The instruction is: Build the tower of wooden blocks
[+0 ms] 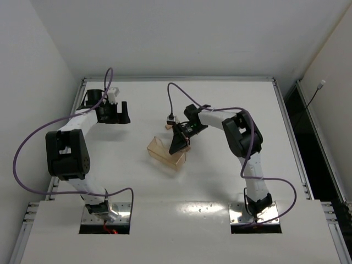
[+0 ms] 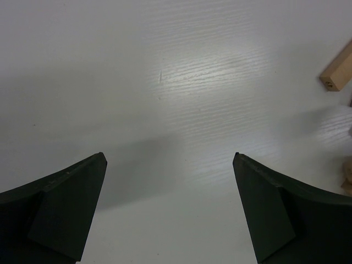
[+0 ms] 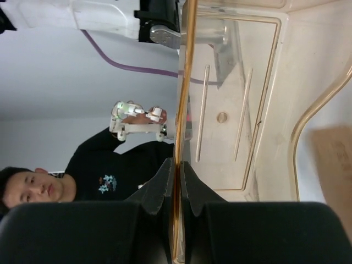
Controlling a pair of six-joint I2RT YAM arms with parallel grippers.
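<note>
My right gripper (image 1: 177, 143) is shut on the thin wall of a translucent orange plastic tray (image 1: 164, 154) and holds it tipped up on its side at the table's middle. In the right wrist view the fingers (image 3: 165, 181) pinch the tray's rim (image 3: 184, 82). My left gripper (image 1: 113, 114) is open and empty over bare table at the far left. In the left wrist view (image 2: 169, 157) the end of one tan wood block (image 2: 336, 71) shows at the upper right, and a sliver of another (image 2: 347, 173) at the right edge. No tower is in view.
The white table (image 1: 231, 181) has a metal rail (image 1: 287, 115) along its right side and white walls behind. A person in a black shirt (image 3: 93, 170) shows in the right wrist view, beyond the tray.
</note>
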